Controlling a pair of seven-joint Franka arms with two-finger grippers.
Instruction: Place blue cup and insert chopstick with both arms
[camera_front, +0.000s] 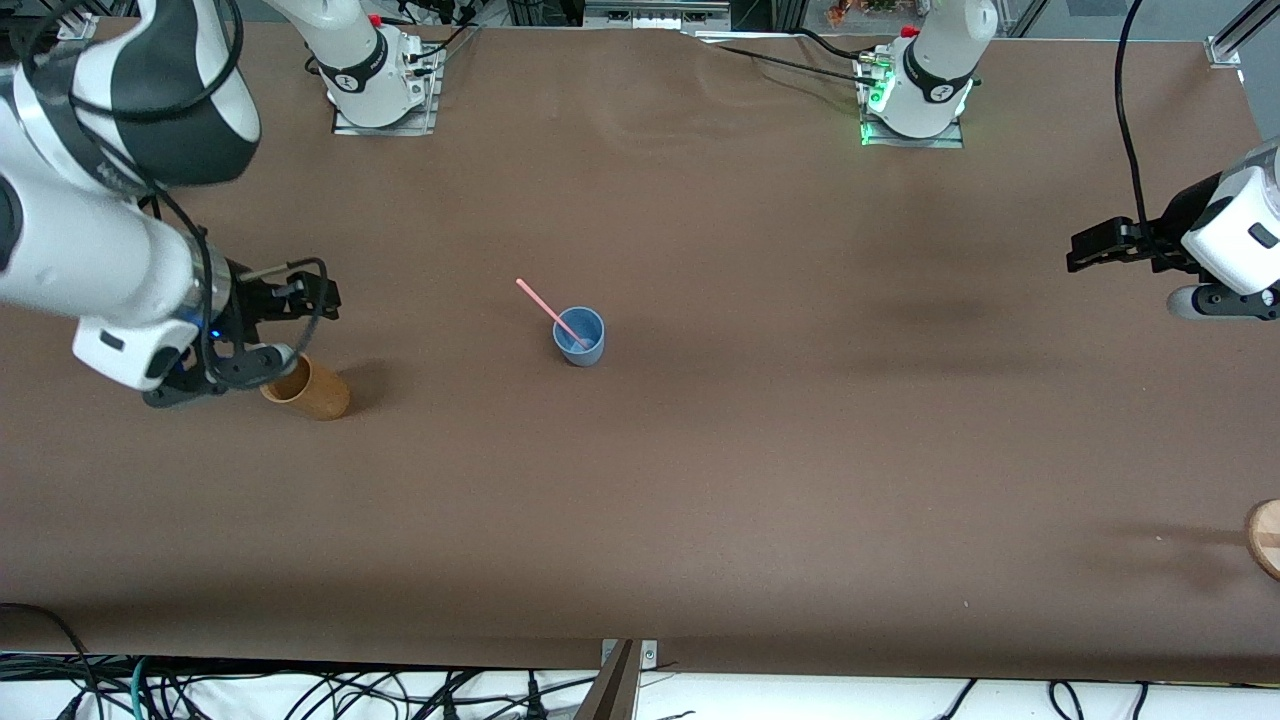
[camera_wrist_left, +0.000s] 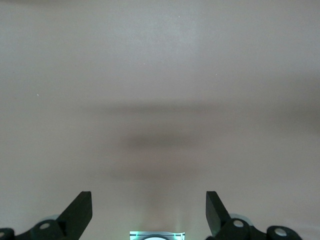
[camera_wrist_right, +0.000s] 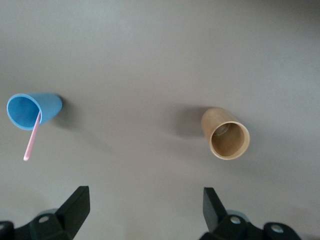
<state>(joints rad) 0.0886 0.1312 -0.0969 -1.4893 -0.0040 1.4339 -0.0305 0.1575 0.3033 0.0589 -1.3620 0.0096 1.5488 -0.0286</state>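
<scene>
Both claws are spread wide and hold nothing: the left gripper (camera_wrist_left: 149, 210) hangs over bare table near the left arm's edge, the right gripper (camera_wrist_right: 145, 207) near the right arm's edge, above the tan cup (camera_front: 308, 388). The blue cup (camera_front: 580, 337) stands upright mid-table with 1 chopstick (camera_front: 549, 312) leaning in it. Only the right wrist view looks down into both cups; the left wrist view shows just the tabletop (camera_wrist_left: 160, 75).
</scene>
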